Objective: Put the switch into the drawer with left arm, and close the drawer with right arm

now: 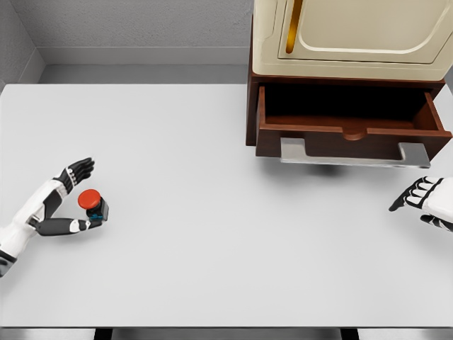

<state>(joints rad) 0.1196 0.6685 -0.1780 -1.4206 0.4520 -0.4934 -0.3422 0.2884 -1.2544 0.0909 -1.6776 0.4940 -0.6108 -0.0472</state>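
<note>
— Why is the left hand (71, 195) spread so wide?
— It brackets the red-buttoned switch (92, 204), thumb touching, fingers not yet closed.
— And the drawer (352, 120)?
— Pulled open, well apart; the right hand (422, 200) waits relaxed below its handle (354, 154).

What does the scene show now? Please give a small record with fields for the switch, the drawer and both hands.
switch: small dark box with a red round button, on the white table, far left of the drawer
drawer: dark brown wooden drawer, pulled open, grey metal handle in front, nothing visible inside
left hand: left hand, fingers spread around the switch, not yet closed
right hand: right hand, at the right edge, below the handle, holding nothing
</note>
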